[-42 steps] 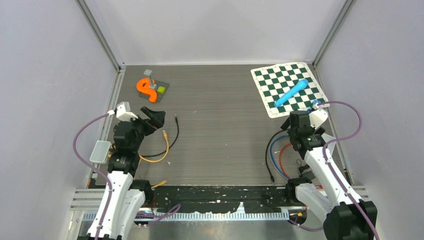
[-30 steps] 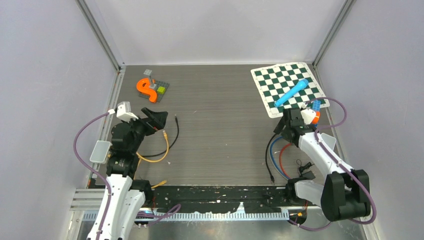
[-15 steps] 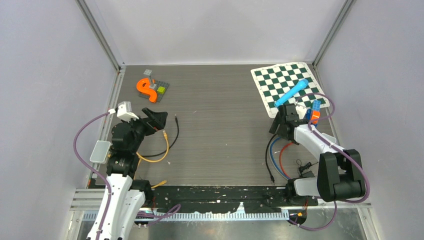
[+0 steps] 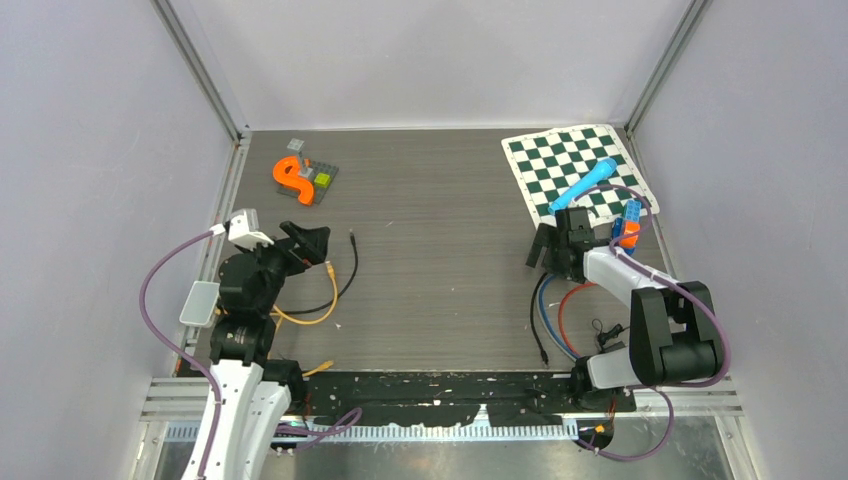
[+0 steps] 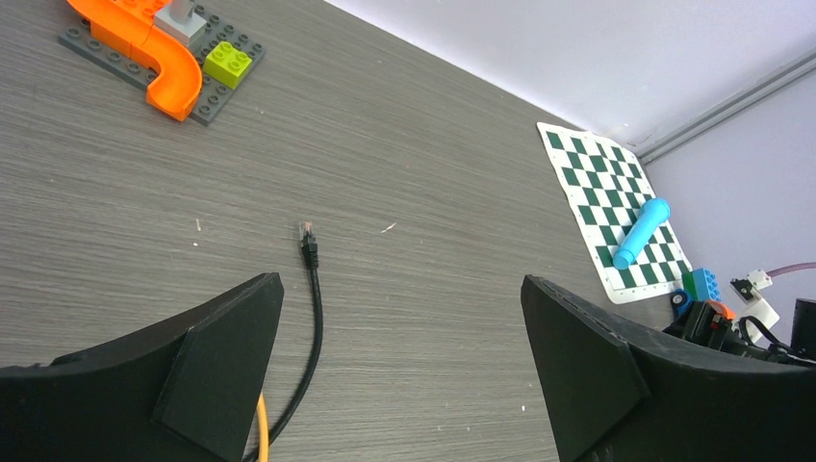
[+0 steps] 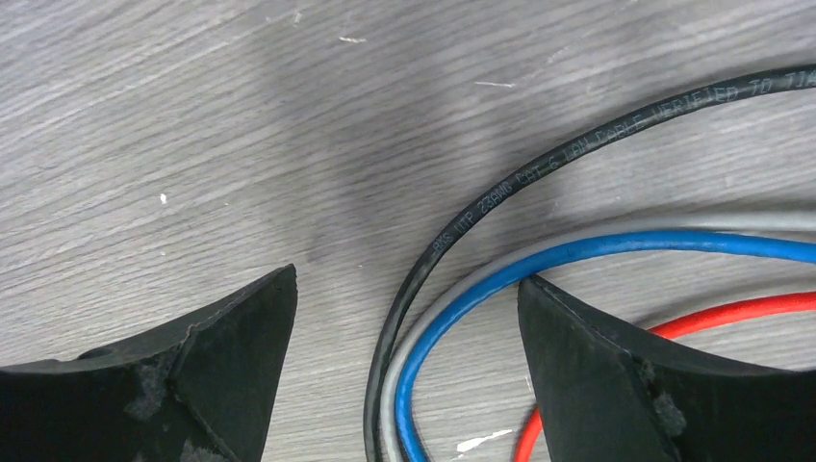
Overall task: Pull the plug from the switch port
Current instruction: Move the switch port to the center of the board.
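Observation:
No switch port shows in any view, and no plug seated in one; both are hidden or out of view. My right gripper (image 4: 545, 250) hangs open, low over a bundle of cables right of centre. In the right wrist view the right gripper (image 6: 406, 279) has the black cable (image 6: 500, 202), grey cable (image 6: 452, 306) and blue cable (image 6: 577, 252) between its fingers, with a red cable (image 6: 712, 318) beside the right finger. My left gripper (image 4: 312, 240) is open over the table's left side. In the left wrist view the left gripper (image 5: 400, 280) holds nothing, and a loose black plug (image 5: 308, 239) lies ahead.
A yellow cable (image 4: 310, 318) loops beside the left arm. A black cable end (image 4: 543, 357) lies near the front edge. A chessboard mat (image 4: 575, 175) with a blue cylinder (image 4: 583, 184) is at the back right, toy bricks (image 4: 628, 222) beside it, and an orange brick model (image 4: 300, 177) at the back left.
The right arm has swung its gripper to the left and down over the cable bundle. The left wrist has shifted only slightly.

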`<state>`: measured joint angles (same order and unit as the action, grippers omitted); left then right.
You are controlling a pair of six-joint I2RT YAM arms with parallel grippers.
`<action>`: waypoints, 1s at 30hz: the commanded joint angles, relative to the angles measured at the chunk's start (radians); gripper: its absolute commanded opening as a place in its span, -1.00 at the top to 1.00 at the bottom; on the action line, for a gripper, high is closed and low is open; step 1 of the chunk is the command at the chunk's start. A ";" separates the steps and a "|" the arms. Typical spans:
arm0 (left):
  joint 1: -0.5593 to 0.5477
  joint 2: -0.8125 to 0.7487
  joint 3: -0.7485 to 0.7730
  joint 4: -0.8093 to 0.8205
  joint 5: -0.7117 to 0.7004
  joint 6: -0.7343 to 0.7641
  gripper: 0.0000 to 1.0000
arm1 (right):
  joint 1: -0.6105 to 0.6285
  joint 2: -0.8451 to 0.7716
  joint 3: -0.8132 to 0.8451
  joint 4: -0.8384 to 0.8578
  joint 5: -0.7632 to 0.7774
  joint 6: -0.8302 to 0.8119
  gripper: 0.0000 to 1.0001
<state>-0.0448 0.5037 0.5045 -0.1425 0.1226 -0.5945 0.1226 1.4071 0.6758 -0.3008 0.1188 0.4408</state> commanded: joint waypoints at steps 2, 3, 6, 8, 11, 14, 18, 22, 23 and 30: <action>0.000 -0.010 -0.001 0.008 -0.016 0.012 -0.98 | 0.029 -0.004 -0.068 0.083 -0.165 -0.018 -0.76; 0.002 -0.010 -0.003 0.008 -0.016 0.010 -0.98 | 0.039 -0.009 -0.071 0.081 -0.162 -0.025 -0.73; 0.001 -0.009 -0.008 0.015 -0.013 0.005 -0.98 | 0.098 -0.044 -0.075 0.059 -0.161 -0.033 -0.69; 0.002 -0.006 -0.009 0.022 -0.012 0.000 -0.98 | 0.137 -0.057 -0.082 0.054 -0.158 -0.023 -0.66; 0.001 -0.002 -0.008 0.031 -0.006 -0.004 -0.98 | 0.202 -0.050 -0.091 0.045 -0.154 -0.011 -0.59; 0.002 0.004 -0.005 0.032 -0.006 -0.004 -0.98 | 0.288 -0.050 -0.099 0.029 -0.128 0.004 -0.58; 0.002 0.007 0.001 0.032 -0.004 -0.004 -0.98 | 0.385 -0.053 -0.108 0.024 -0.124 0.027 -0.53; 0.002 0.009 0.003 0.031 -0.001 -0.002 -0.98 | 0.469 -0.077 -0.100 0.011 -0.123 0.054 -0.52; 0.001 0.009 0.002 0.030 -0.001 -0.001 -0.98 | 0.492 -0.093 -0.097 -0.002 -0.123 0.056 -0.52; 0.002 0.007 0.001 0.024 -0.005 0.004 -0.98 | 0.529 -0.307 0.037 -0.174 0.098 0.000 -0.68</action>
<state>-0.0448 0.5110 0.5007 -0.1471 0.1165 -0.5953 0.6479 1.2541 0.6060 -0.3557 0.0544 0.4648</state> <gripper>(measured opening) 0.989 0.796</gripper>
